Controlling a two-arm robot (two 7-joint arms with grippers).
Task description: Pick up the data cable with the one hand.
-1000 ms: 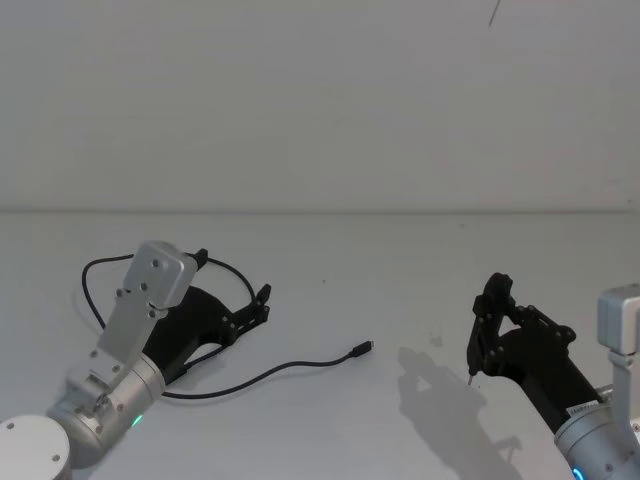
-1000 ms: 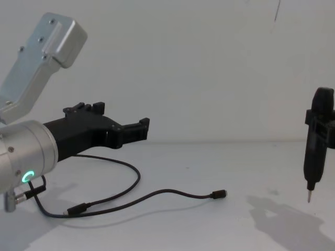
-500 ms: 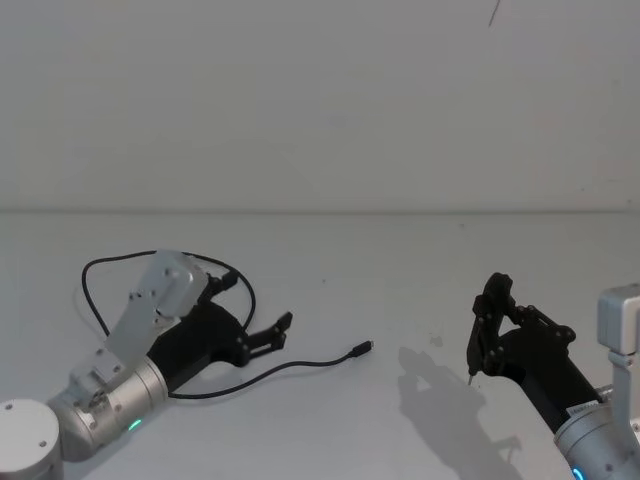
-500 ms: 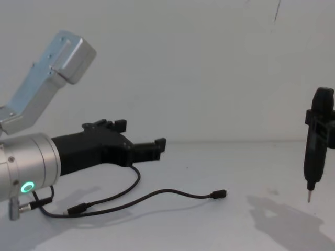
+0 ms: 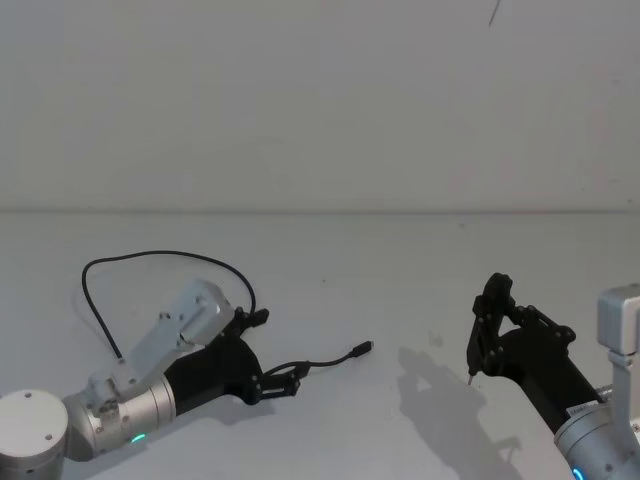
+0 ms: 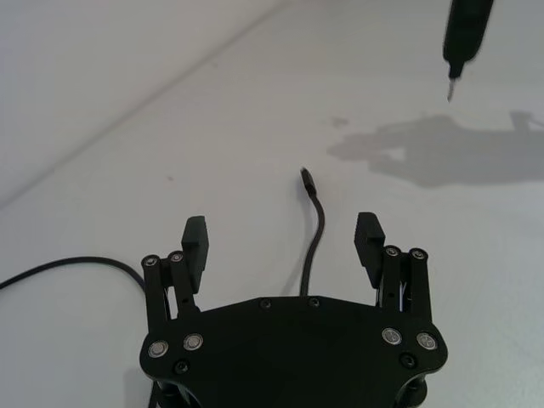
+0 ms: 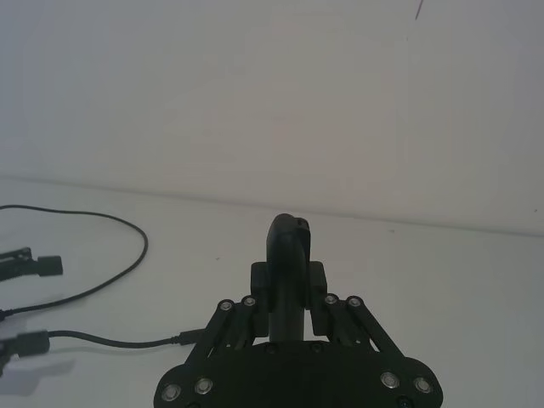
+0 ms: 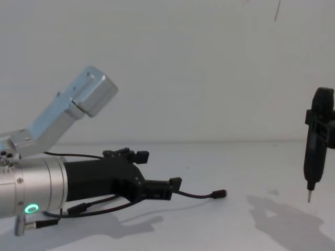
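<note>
Nearest on the left, the left gripper [image 5: 287, 380] is reaching out low over the white table [image 5: 400, 260], its jaws standing apart. The left wrist view is looking down between the two fingers [image 6: 195, 242], where the cable [image 6: 316, 228] is lying in the gap and touching neither one; its plug [image 6: 306, 176] is pointing away just past the fingertips. From the side, the chest view is showing the left gripper [image 8: 170, 189] close above the table, with the cable [image 8: 199, 196] trailing out to the right of it and ending in the plug [image 8: 222, 194].

Near on the right, the right gripper [image 5: 488, 325] is hanging above the table, well apart from the cable, its jaws clamped on a slim black tool [image 5: 492, 292] with a metal pin pointing down. Its shadow [image 5: 440, 385] is falling on the table to its left.

Farther back, the head view is showing the cable [image 5: 170, 253] curving in a wide loop behind the left arm.

A plain white wall [image 5: 300, 100] is standing behind the table, with a thin dark line [image 5: 494, 12] high on its right.
</note>
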